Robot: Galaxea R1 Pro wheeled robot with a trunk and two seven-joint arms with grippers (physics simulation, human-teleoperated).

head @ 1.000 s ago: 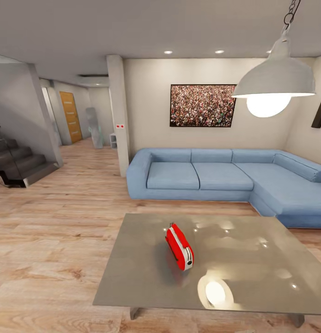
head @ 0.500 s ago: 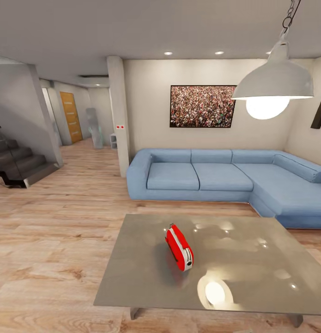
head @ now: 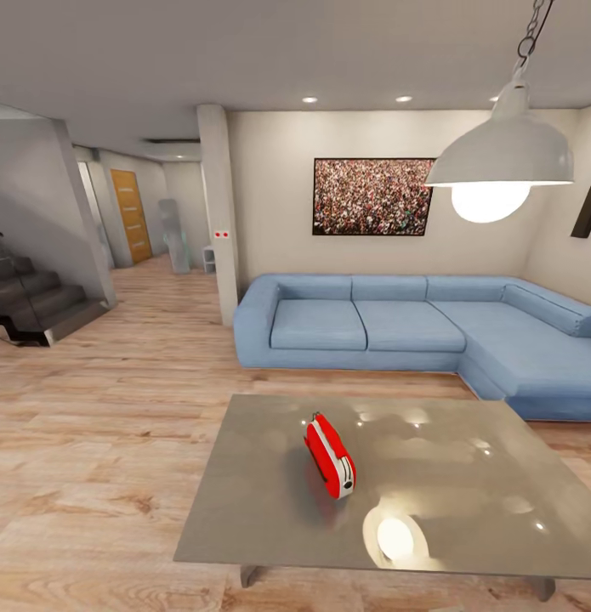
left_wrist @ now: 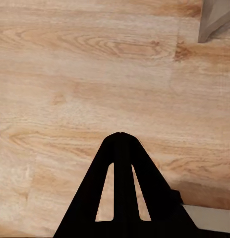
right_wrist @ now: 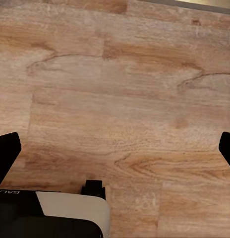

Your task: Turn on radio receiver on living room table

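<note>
The small flat red radio receiver with white sides (head: 330, 455) stands on its narrow edge near the middle of the large low rectangular table with a glossy grey reflective top (head: 448, 501), its thin handle uppermost and one white end turned toward the near edge; the tabletop mirrors the glow of the white dome pendant lamp (head: 499, 157) hanging above its right side. Beyond the table, well apart from it, the long blue corner sofa (head: 414, 327) runs along the back wall of the living room and turns forward at the right; the framed crowd picture (head: 373, 195) hangs above it. The light wood plank floor (head: 99, 408) stretches left toward a dark staircase (head: 31, 302) and a hallway ending in an orange-brown door (head: 130, 214).

The left gripper (left_wrist: 121, 135) points down at the floorboards with its black fingers pressed together into a single tip; a grey corner (left_wrist: 215, 17) shows at the edge of that wrist view. The right gripper (right_wrist: 115, 148) hangs over bare floor with its fingers (right_wrist: 6, 153) spread wide, nothing between them.
</note>
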